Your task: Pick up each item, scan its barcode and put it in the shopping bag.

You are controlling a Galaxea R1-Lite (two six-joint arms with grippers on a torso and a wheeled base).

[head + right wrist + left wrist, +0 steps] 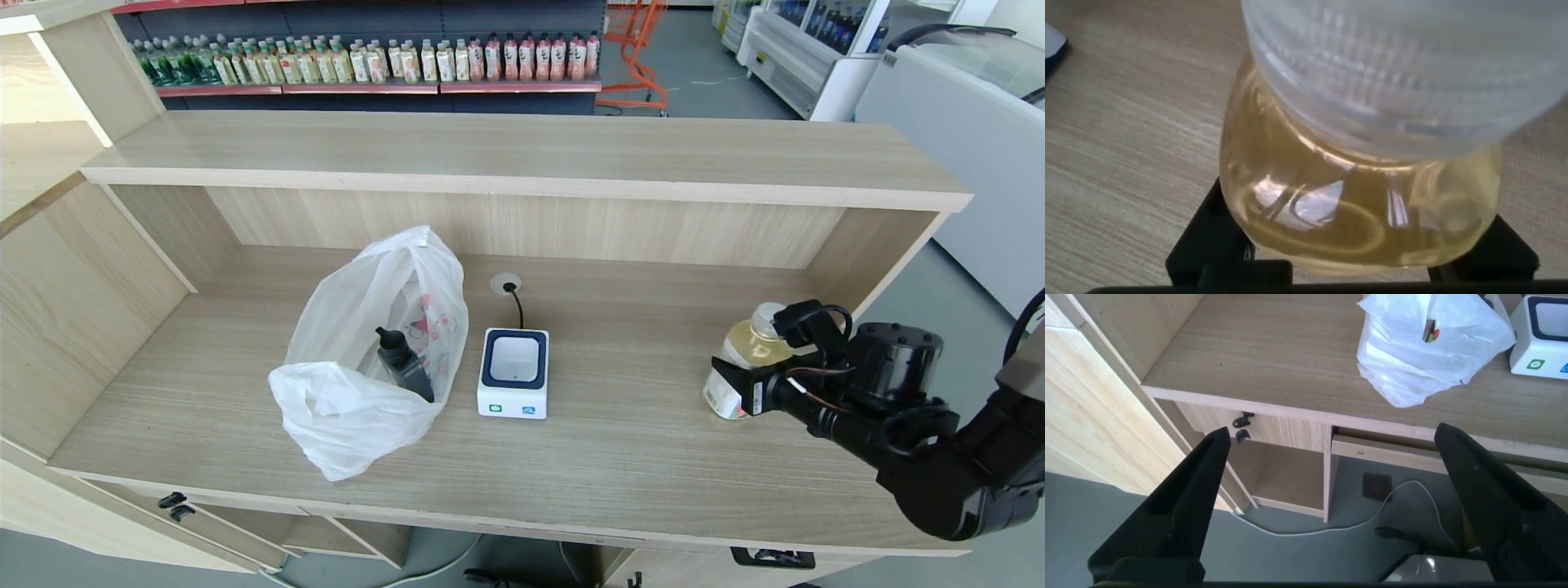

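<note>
Bottle (744,347): clamped between right gripper (763,357) fingers, ready for the scanner (513,371).
Left gripper (1333,434): fingers spread, empty.
Shopping bag (343,400): open beside scanner, awaiting goods.

Wooden counter (620,441), drinks shelf (367,61) behind, freezers (963,106), grey floor (702,65)

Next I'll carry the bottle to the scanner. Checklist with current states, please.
1. Right hand around the clear plastic bottle of yellow liquid: ok, fingers flank it.
2. Bottle clear of the light wooden counter: cannot tell.
3. Path to the white square barcode scanner: ok, bare counter between.
4. Barcode facing the scanner: cannot tell.
5. Mouth of the white translucent plastic shopping bag open: ok.
6. Left hand out of the way: ok, open, beyond the counter's front edge.
</note>
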